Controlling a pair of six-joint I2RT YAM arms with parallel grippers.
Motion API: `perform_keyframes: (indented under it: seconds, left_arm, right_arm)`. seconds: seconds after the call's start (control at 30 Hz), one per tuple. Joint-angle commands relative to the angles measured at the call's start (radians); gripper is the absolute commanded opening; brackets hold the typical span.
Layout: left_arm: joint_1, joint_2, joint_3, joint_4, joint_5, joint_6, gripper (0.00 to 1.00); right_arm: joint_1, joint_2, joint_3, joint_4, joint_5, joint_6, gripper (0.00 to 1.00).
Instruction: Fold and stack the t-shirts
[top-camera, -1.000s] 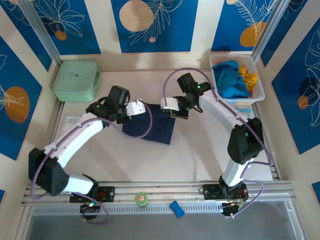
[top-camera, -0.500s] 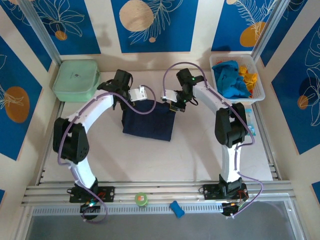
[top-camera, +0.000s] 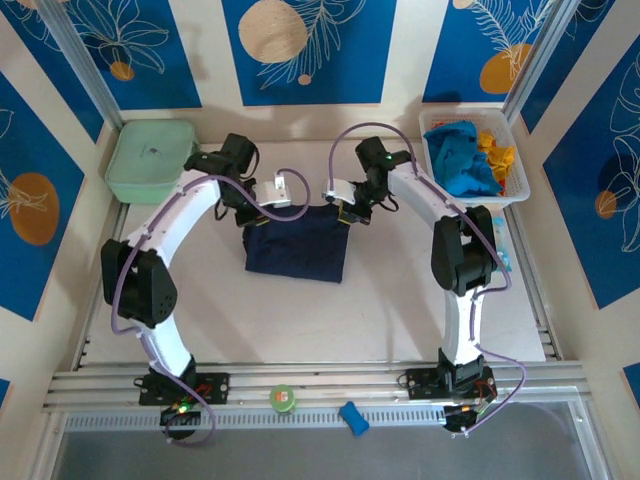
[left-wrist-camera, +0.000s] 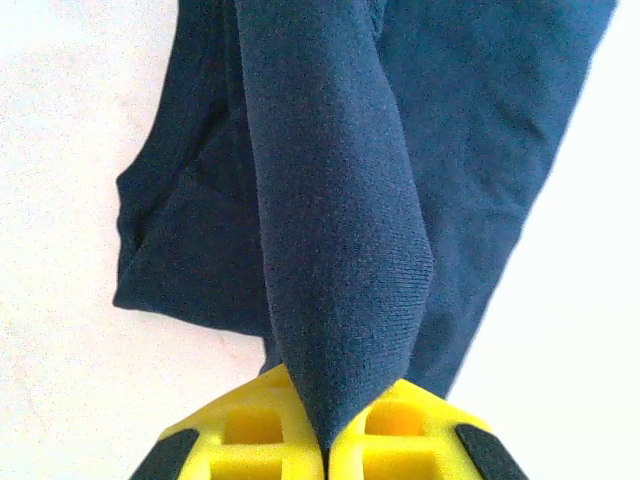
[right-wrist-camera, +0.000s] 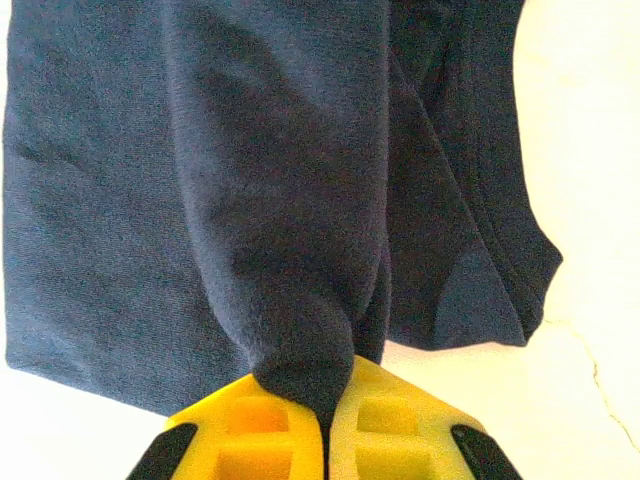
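My left gripper is pressed together on a ridge of the navy t-shirt. My right gripper pinches a second bunch of the same cloth. Between them they hold the shirt's far edge, near its 11 and 1 o'clock corners.

The shirt lies mid-table as a compact rectangle, its near hem at 6 o'clock flat on the surface. The turquoise t-shirt and the orange t-shirt sit in the white basket toward 2 o'clock.

I judge this step to be folding the far edge over toward 6 o'clock. To do it well, I should move both hands level and together, with light tension between the corners so no crease forms. I should lay the corners square on the near hem and release only once the cloth rests flat.
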Motion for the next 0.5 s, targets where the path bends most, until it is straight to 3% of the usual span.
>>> perform_keyframes:
  seconds: [0.0, 0.3, 0.47]
  left_arm:
    - [-0.018, -0.076, 0.022, -0.139, 0.094, -0.027, 0.0]
    - [-0.053, -0.257, -0.081, -0.122, 0.105, -0.079, 0.0]
    - [-0.051, -0.253, -0.181, -0.085, 0.108, -0.082, 0.0]
  right_arm:
    - [0.008, -0.083, -0.046, -0.028, -0.06, -0.016, 0.0]
    - [0.058, -0.237, -0.172, -0.021, -0.08, -0.001, 0.0]
    - [0.057, -0.215, -0.157, -0.034, -0.088, 0.011, 0.0]
